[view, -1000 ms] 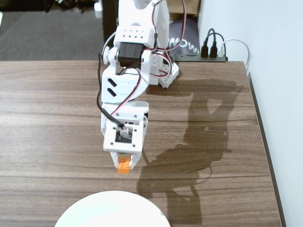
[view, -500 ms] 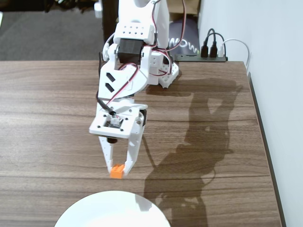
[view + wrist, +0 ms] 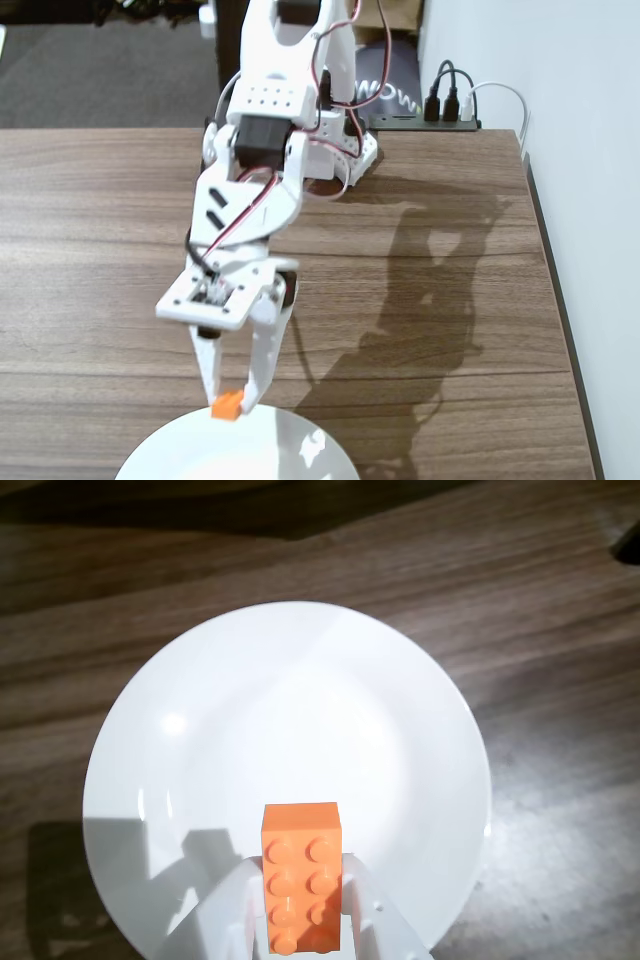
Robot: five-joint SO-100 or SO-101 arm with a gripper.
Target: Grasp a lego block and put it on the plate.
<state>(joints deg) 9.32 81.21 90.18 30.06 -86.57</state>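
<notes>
Your gripper (image 3: 232,402) has its jaws clenched on the brick (image 3: 229,404), pinching its two long sides so the studded top faces up toward the wrist camera. That hold leaves the brick tilted and lets you see it against the target. In the wrist view the brick (image 3: 300,876) sits between the white fingers (image 3: 365,910) with the plate (image 3: 210,730) spread out under it, so it hangs in the air over the plate's near part, not resting on anything. In the fixed view the arm is stretched forward over the wooden table (image 3: 90,240), and the brick shows right at the plate (image 3: 290,450) rim; from that angle alone you cannot tell how high it is.

Compared with half a second ago, the arm has reached further out and swung slightly left in the fixed view. The brick was then over bare wood, clearly short of the rim; now it is at the edge. The grip looks unchanged, and the plate has not moved.
</notes>
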